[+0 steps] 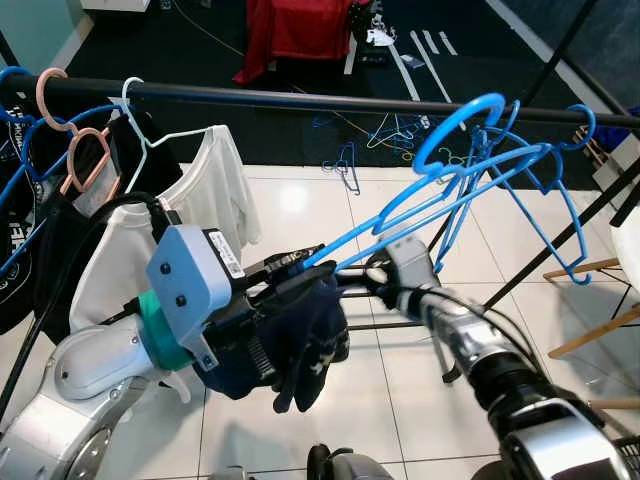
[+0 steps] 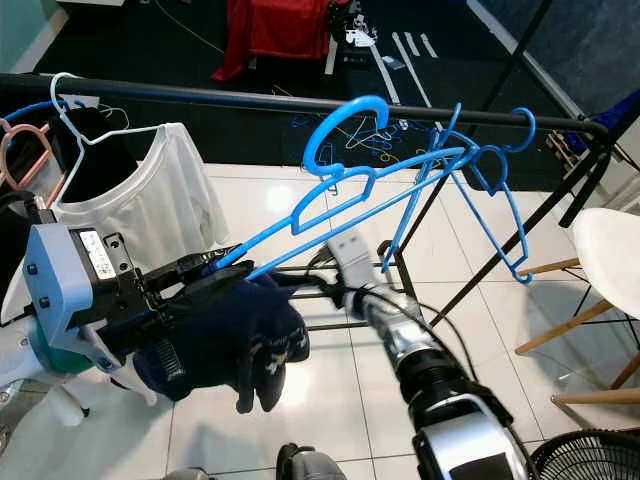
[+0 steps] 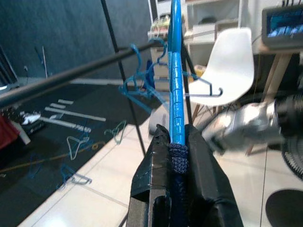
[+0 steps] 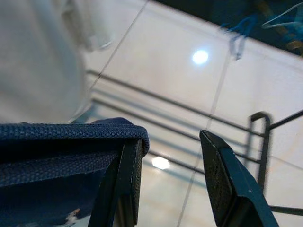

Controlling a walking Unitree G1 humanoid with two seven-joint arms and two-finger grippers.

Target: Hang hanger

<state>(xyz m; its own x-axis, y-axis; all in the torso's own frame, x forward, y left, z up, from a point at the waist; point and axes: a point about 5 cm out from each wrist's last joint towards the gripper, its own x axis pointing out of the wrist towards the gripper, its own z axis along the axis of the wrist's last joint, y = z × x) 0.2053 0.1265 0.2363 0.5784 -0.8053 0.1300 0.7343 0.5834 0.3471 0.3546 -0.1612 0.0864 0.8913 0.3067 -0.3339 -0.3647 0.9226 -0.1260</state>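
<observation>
White floor tiles (image 1: 300, 200) run under a black clothes rail (image 1: 300, 98) that crosses the head views from nine o'clock to three o'clock, with dark carpet and a red cloth (image 1: 295, 28) behind it at twelve o'clock. On the rail near nine o'clock hang a pink hanger (image 1: 70, 150) and a white wire hanger carrying a white shirt (image 1: 215, 180); toward three o'clock a few blue hangers (image 1: 545, 190) hook over the rail. A blue hanger (image 1: 440, 185) carrying a dark navy garment (image 1: 300, 335) is held up in front of the rail, its hook (image 1: 455, 125) raised near the bar at about one o'clock from the left gripper (image 1: 290, 270), apparently not yet over it. The left gripper's black fingers are clamped narrowly on the hanger's lower end, where the navy cloth bunches; in the left wrist view the blue bar (image 3: 176, 94) rises straight out from between the fingers (image 3: 156, 161) toward twelve o'clock. The right gripper (image 1: 375, 275) sits just beside the hanger at three o'clock of the left one, against the garment's edge. In the right wrist view its two fingers (image 4: 222, 184) stand well apart, with a fold of navy fabric (image 4: 66, 142) lying over the finger toward nine o'clock and a gap between them, so it grips nothing firmly. A white chair (image 2: 610, 250) stands at three o'clock beyond the rack's black legs.
</observation>
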